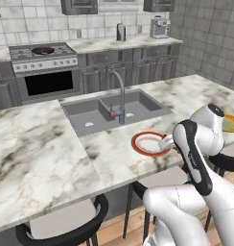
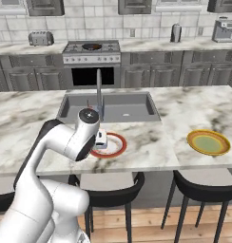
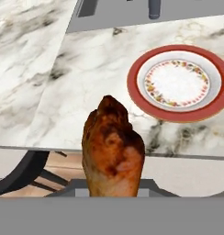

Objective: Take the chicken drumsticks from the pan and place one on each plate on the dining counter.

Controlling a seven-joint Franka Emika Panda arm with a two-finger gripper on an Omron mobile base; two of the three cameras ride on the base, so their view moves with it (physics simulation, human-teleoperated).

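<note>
From the hand view I see the gripper [image 3: 114, 192] clenched on one chicken drumstick [image 3: 114, 151], glossy orange-brown, standing up from between the fingers at the bottom of that view. It hangs over the near edge of the dining counter [image 1: 37, 153], with the red-rimmed plate [image 3: 178, 82] up and to the right of it, not yet under it. That plate has a pale centre with a small flowered ring and nothing lies on it.

In the right base view the hand sits just beside the red-rimmed plate [image 2: 113, 147], at its near left side, in front of the steel sink [image 2: 127, 107] and faucet [image 2: 99, 92]. The yellow plate [image 2: 208, 142] lies well apart to the right on the same marble top, bare too.

On the stove [image 2: 91, 50] across the room the black pan [image 2: 91, 46] rests on a burner; I cannot tell what it holds. Dark stools [image 2: 113, 190] stand below the counter edge.
</note>
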